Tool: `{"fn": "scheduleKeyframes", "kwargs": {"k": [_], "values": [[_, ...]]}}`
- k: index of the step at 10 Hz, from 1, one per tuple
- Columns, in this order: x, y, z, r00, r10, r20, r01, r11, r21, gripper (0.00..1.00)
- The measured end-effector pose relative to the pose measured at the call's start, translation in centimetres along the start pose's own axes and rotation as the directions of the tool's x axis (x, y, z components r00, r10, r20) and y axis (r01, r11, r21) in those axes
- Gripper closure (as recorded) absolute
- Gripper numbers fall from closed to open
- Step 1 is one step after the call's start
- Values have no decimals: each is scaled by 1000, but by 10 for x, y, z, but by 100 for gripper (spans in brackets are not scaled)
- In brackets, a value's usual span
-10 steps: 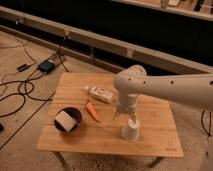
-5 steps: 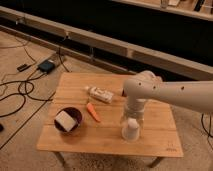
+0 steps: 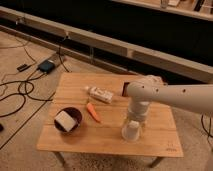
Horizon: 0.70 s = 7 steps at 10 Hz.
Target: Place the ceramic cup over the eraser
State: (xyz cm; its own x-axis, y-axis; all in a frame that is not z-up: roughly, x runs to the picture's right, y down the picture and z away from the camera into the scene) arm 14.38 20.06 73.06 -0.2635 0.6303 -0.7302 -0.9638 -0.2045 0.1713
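The white ceramic cup (image 3: pixel 131 131) stands on the wooden table (image 3: pixel 105 140), near the front edge and right of the middle. My gripper (image 3: pixel 133 119) hangs straight down from the white arm and meets the top of the cup. The arm reaches in from the right. A small dark reddish block, the eraser (image 3: pixel 125 89), peeks out at the arm's left edge, farther back on the table. The arm hides most of it.
A dark round bowl (image 3: pixel 68 120) holding a white block sits at the front left. An orange carrot-like piece (image 3: pixel 93 112) lies in the middle, with a long white pack (image 3: pixel 99 93) behind it. Cables and a small box (image 3: pixel 46 66) lie on the floor to the left.
The arm's elbow swung to the right over the table. The cup stayed in place, while the gripper moved right and down toward it.
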Motion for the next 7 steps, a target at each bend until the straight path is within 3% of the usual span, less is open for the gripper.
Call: {"fn": "scheduleKeyframes", "kwargs": {"k": [1, 4, 7], "values": [[-4, -1, 5, 1000, 1, -4, -1, 1000, -2, 40], [-14, -4, 8, 1000, 7, -3, -7, 1000, -13, 70], [-26, 2, -11, 999, 7, 40, -5, 998, -57, 99]]}}
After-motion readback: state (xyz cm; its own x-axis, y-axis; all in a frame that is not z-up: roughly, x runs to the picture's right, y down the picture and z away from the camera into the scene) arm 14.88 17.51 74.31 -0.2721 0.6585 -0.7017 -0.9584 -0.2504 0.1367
